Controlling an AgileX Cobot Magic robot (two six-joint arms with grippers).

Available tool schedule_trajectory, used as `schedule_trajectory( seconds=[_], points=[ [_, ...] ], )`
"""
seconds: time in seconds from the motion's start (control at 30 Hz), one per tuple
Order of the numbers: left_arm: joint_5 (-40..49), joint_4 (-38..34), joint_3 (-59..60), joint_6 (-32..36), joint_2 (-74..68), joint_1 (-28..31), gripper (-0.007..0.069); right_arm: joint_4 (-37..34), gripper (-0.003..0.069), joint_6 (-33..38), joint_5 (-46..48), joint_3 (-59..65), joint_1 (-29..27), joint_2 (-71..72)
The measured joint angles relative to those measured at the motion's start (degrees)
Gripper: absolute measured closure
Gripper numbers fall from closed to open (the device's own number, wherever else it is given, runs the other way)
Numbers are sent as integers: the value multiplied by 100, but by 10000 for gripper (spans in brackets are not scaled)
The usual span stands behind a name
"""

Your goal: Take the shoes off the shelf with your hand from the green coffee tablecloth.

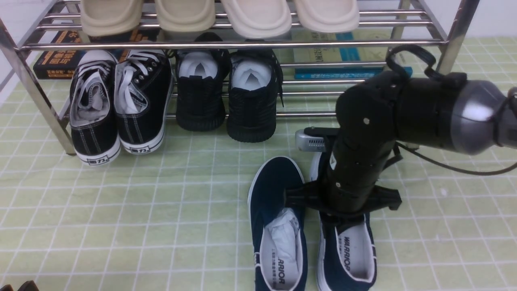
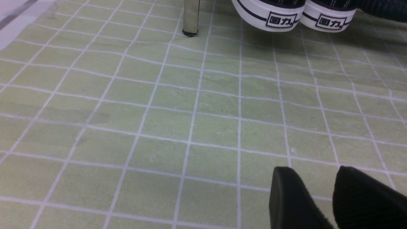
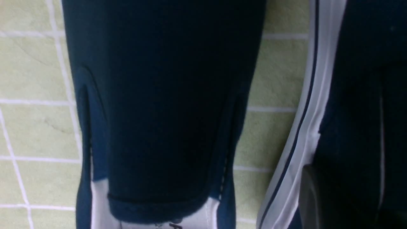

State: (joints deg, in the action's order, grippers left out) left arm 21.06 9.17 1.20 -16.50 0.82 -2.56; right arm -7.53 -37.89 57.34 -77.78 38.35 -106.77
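Front view: on the green checked tablecloth (image 1: 121,210), just in front of the chrome shoe rack (image 1: 36,93), the navy slip-ons (image 1: 278,226) lie side by side, the right gripper (image 1: 343,212) low over the right-hand shoe, its jaws hidden, grip impossible to tell.

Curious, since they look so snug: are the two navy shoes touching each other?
Apart. The right wrist view shows a strip of green cloth running between one navy shoe and the other's white sole.
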Motion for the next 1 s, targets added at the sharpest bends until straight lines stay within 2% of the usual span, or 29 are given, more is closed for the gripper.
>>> schedule_trajectory(
  seconds=[0.13,0.3,0.33,0.37,0.5,0.7,0.73,0.83,0.93,1.0],
  points=[
    [0,0,0,0,0,0,383,-13,589,0,-72,0,0,-16],
    [0,0,0,0,0,0,383,-83,456,16,375,-221,0,-16],
    [0,0,0,0,0,0,383,-83,450,26,375,-259,0,-16],
    [0,0,0,0,0,0,383,-90,405,191,697,-415,0,-16],
    [0,0,0,0,0,0,383,-104,351,854,1167,-907,0,100],
    [0,0,0,0,0,0,383,-61,372,1977,1260,-1428,0,754],
    [0,0,0,0,0,0,383,-61,372,1977,1259,-1432,0,786],
    [0,0,0,0,0,0,383,90,437,2597,1312,-1450,0,1476],
    [0,0,0,0,0,0,383,160,473,2802,1355,-1450,0,1860],
    [0,0,0,0,0,0,383,220,535,2991,1406,-1450,0,2508]
  ],
)
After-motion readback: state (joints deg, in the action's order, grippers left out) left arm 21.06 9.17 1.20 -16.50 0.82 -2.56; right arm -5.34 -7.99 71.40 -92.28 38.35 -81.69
